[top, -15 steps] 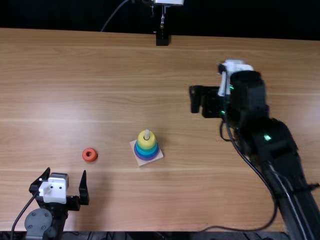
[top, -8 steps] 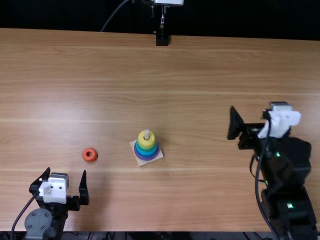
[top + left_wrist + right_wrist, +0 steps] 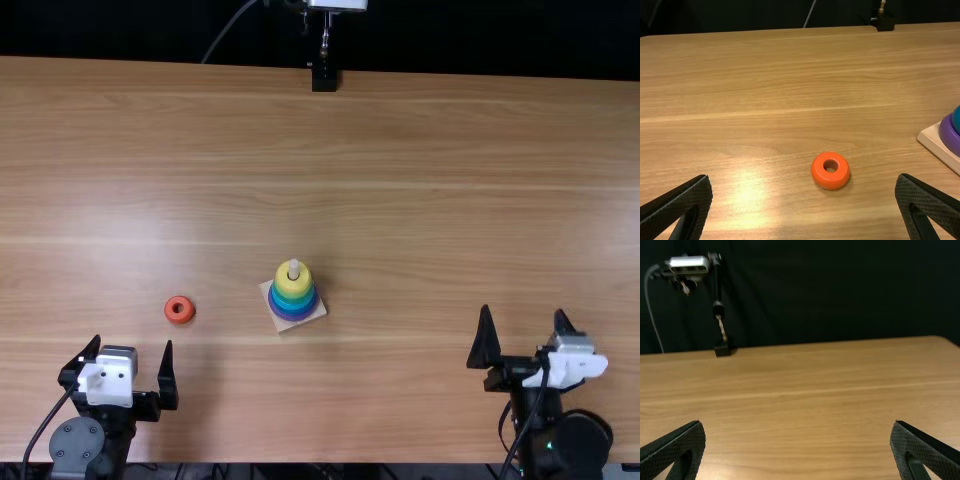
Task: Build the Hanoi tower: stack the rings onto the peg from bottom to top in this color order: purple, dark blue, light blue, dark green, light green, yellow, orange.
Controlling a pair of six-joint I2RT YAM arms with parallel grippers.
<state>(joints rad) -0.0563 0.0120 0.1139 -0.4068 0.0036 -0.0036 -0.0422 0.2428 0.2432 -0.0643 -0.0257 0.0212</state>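
In the top view the peg [image 3: 293,268] rises from a square wooden base [image 3: 315,312], with a yellow ring [image 3: 293,284] uppermost around it, blue-green rings under that and a purple ring [image 3: 296,318] at the bottom. An orange ring [image 3: 180,310] lies flat on the table, left of the tower. My left gripper [image 3: 134,362] stands open at the near left, nearer the table edge than that ring. Far to the tower's right, my right gripper [image 3: 524,325] is open and holds nothing. The left wrist view shows the orange ring [image 3: 830,170] beyond my open left gripper [image 3: 804,192]. My right gripper [image 3: 797,432] spans bare wood.
At the table's far edge stands a camera mount [image 3: 324,76], which the right wrist view shows with a silver camera [image 3: 689,262] on its stand. A dark cloth [image 3: 815,290] hangs behind the table [image 3: 400,140].
My right arm has drawn back from right of the tower toward the near right edge, and its gripper has turned to point away from that edge. The left arm and the rings stay put.
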